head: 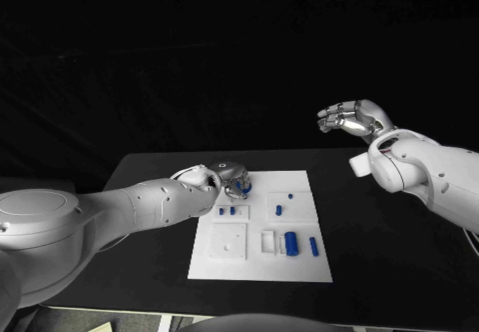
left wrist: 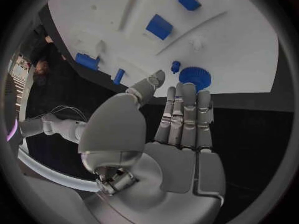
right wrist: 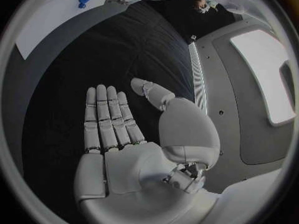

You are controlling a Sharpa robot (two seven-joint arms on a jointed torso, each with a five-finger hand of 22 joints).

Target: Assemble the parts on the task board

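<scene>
Bench [head: 399, 242]: plain black, no pattern. Task board [head: 300, 266]: white, with raised white blocks of the same shade. Parts [head: 291, 243]: solid blue throughout; one blue toothed gear [left wrist: 195, 77] noted in the left wrist view. Left hand [head: 232, 178] and right hand [head: 351, 117]: silver metal with darker joints. Arms: white shells.

The silver right robot hand [right wrist: 124, 149] is part open, fingers curled and together, above the black worktop [right wrist: 93, 55]. Far off lies the white task board [right wrist: 50, 20].
</scene>
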